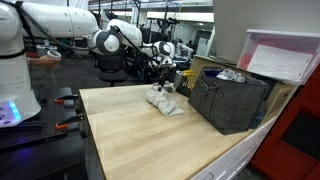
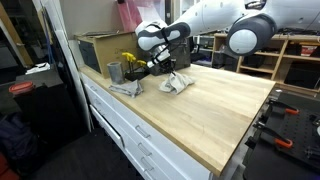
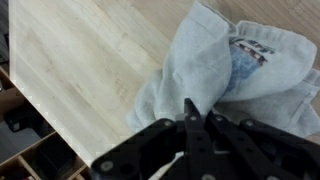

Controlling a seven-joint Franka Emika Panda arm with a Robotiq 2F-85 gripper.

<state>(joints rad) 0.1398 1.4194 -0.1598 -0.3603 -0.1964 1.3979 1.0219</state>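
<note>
wrist view: gripper (image 3: 190, 108) entering from 6 o'clock, jaws clenched on a raised fold of the pale cloth (image 3: 235, 65). rest of the cloth bunched from centre out toward 3 o'clock, with a blue and dark printed patch near 2 o'clock. bare worktop (image 3: 90, 50) from 9 to 12 o'clock, broad and free. worktop edge slanting down the 9 o'clock side, dark compartments (image 3: 25, 135) below it at 8 o'clock. cloth well clear of that edge.

in both exterior views, cloth crumpled on the wood, directly beneath the gripper, arm (image 1: 115, 38) reaching in from behind.

in an exterior view, cloth (image 1: 166, 102) toward the far end of the worktop (image 1: 150, 140). black crate (image 1: 232, 100) at 3 o'clock of it, near but apart, a strip of bare wood between. open wood from 5 to 9 o'clock, right out to the near edge and the 9 o'clock edge.

in an exterior view, cloth (image 2: 178, 85) under the gripper (image 2: 170, 70). second cloth (image 2: 125, 88) at 9 o'clock of it, lying by the front edge, apart from the held one. grey cup (image 2: 115, 71) just behind that second cloth, cardboard box (image 2: 100, 48) further back at 10 o'clock. from 3 to 5 o'clock, clear worktop out to the corner.
</note>
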